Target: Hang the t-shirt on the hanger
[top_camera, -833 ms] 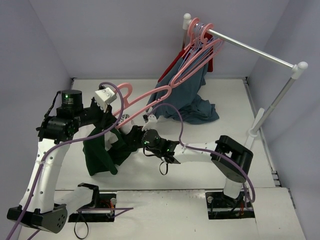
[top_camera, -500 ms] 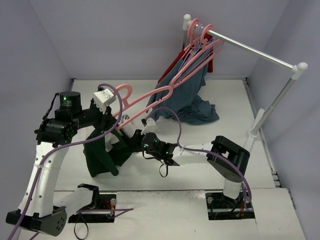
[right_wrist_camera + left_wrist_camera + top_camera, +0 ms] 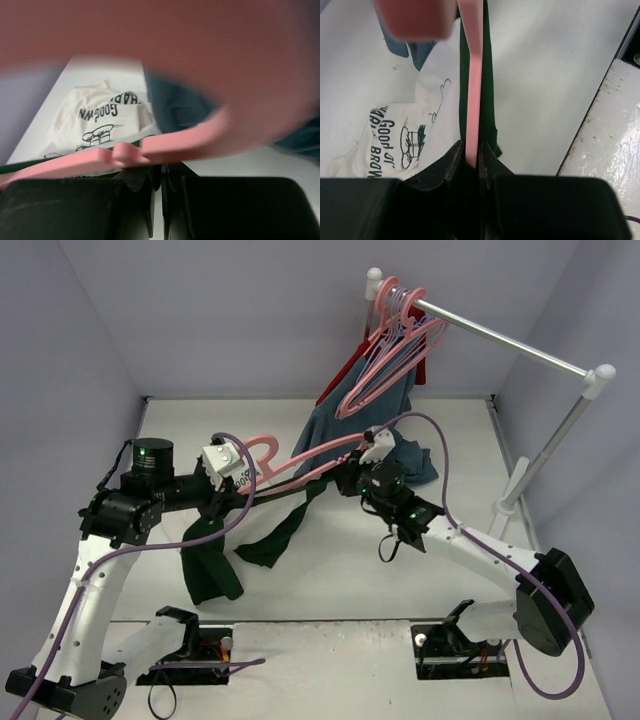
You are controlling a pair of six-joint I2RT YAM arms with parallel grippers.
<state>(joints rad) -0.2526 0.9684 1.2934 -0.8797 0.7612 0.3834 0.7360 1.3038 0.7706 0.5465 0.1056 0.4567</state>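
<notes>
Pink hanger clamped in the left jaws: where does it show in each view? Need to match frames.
Top external: hanger runs across centre frame, hook at its left end.
Left wrist: hanger rises straight up from the jaws, mid-frame.
Right wrist: hanger crosses just above the jaws; blurred pink fills the top.
Shared landmark: t-shirt, green sleeve from above, printed cream chest in both wrist views.
</notes>
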